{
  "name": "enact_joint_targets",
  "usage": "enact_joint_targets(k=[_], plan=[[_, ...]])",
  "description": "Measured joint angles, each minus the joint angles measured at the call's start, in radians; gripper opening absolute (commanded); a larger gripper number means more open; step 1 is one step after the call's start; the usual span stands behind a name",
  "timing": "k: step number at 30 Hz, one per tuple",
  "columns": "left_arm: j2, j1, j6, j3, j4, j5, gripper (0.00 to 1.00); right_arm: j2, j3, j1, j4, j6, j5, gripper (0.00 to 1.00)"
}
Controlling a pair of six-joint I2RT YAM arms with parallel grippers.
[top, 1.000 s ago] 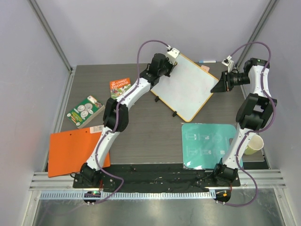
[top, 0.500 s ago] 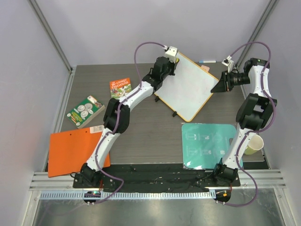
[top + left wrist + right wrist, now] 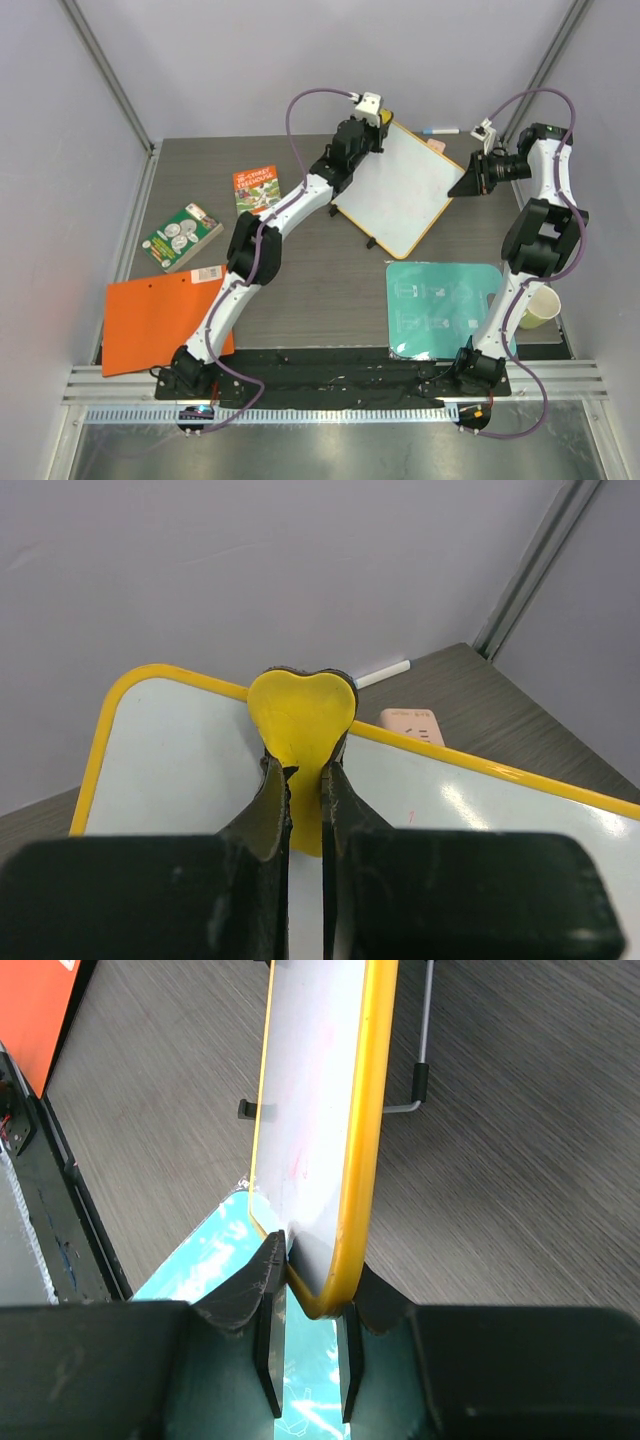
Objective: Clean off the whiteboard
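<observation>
The whiteboard (image 3: 400,190), white with a yellow rim, stands tilted at the back of the table. My left gripper (image 3: 378,128) is at its far left corner, shut on a yellow heart-shaped eraser (image 3: 302,720). In the left wrist view the left gripper (image 3: 305,775) holds the eraser against the whiteboard (image 3: 180,770) near its rim, and a faint pink mark (image 3: 410,817) shows to the right. My right gripper (image 3: 453,189) is shut on the board's right edge. In the right wrist view the right gripper (image 3: 310,1270) has the whiteboard (image 3: 315,1110) edge-on between its fingers.
A teal mat (image 3: 445,310) lies front right, with a paper cup (image 3: 538,307) beside it. An orange folder (image 3: 160,320) and two books (image 3: 255,185) (image 3: 180,235) lie on the left. Behind the board are a marker (image 3: 440,131) and a small pink object (image 3: 436,145).
My left gripper has slid the eraser a little farther up and right, toward the board's far corner. The right arm and the board have stayed still.
</observation>
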Motion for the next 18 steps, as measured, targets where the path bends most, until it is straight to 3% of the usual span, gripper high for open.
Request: enact_joint_targets(k=[12,18], plan=[[-0.011,0.039,-0.011,-0.110,0.096,-0.159,0.00,0.000,-0.002,0.002,0.001,0.002,-0.006,0.01],[-0.011,0.076,-0.011,-0.117,0.096,-0.169,0.00,-0.004,-0.008,0.002,0.001,-0.002,-0.008,0.01]])
